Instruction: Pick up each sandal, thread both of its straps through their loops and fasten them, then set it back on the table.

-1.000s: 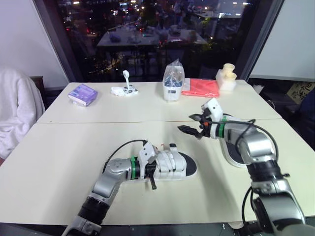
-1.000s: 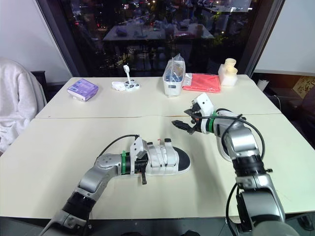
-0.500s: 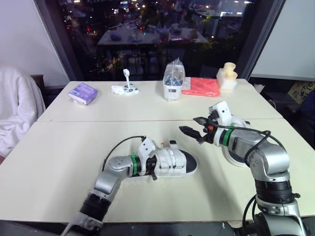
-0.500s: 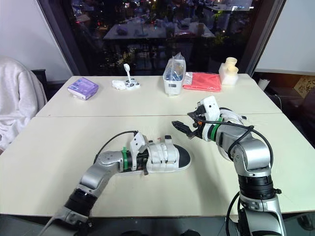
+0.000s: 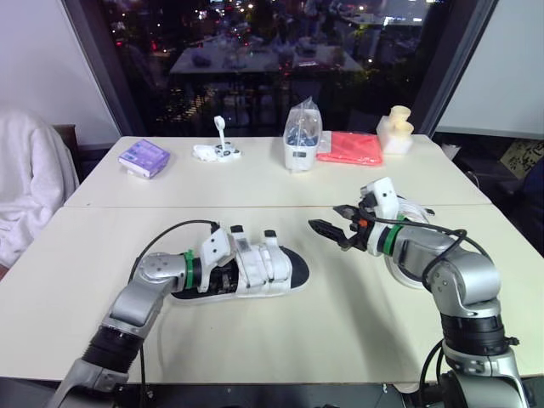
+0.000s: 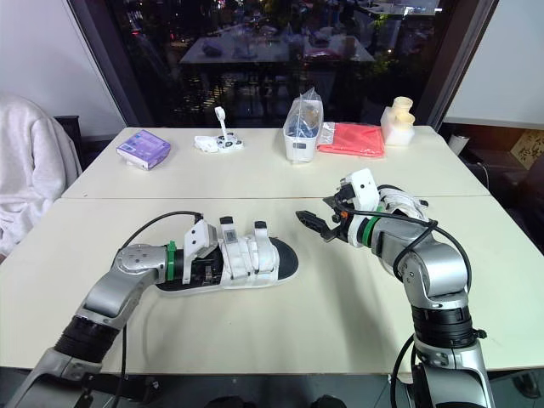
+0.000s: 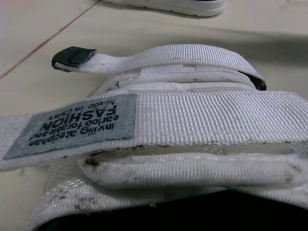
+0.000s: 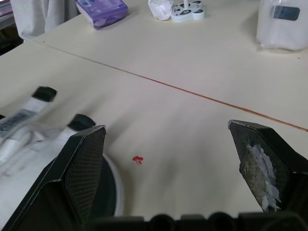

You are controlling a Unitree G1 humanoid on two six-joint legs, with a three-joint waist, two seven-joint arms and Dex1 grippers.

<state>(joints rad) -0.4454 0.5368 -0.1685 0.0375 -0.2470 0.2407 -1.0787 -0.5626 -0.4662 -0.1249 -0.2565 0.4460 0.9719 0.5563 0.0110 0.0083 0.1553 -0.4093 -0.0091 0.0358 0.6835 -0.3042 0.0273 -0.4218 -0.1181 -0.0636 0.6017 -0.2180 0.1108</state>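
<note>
A wide cream table (image 5: pixel 280 336) takes most of the scene, and a thin reddish seam runs across it from side to side. Beyond its left edge hangs a white garment (image 5: pixel 30 191). On the near half of the table, left of the middle, the sandal (image 5: pixel 255 274) lies flat on its sole, with a white upper and a dark footbed, its toe toward the right. Its two straps (image 5: pixel 252 255) cross over the upper, and their black tips stand up above it. In the left wrist view, one strap carries a grey label and the other strap end (image 7: pixel 72 57) curves up, free. The second sandal (image 7: pixel 163 5) lies farther right on the table, partly under the right arm. The left gripper (image 5: pixel 214 265) is at the heel end of the first sandal, touching it; I cannot tell whether it grips the sandal or not. The right gripper (image 5: pixel 324 216) hovers above the table, to the right of the first sandal's toe and apart from it, spread wide with nothing between. On the far half stand a clear plastic bag (image 5: pixel 300 140), a red cloth (image 5: pixel 348 149) just beside it, a cream object (image 5: pixel 396 129), a purple box (image 5: pixel 143 158) and a small white item (image 5: pixel 217 151). A tiny red speck (image 8: pixel 138 159) lies on the table near the sandal's toe.
</note>
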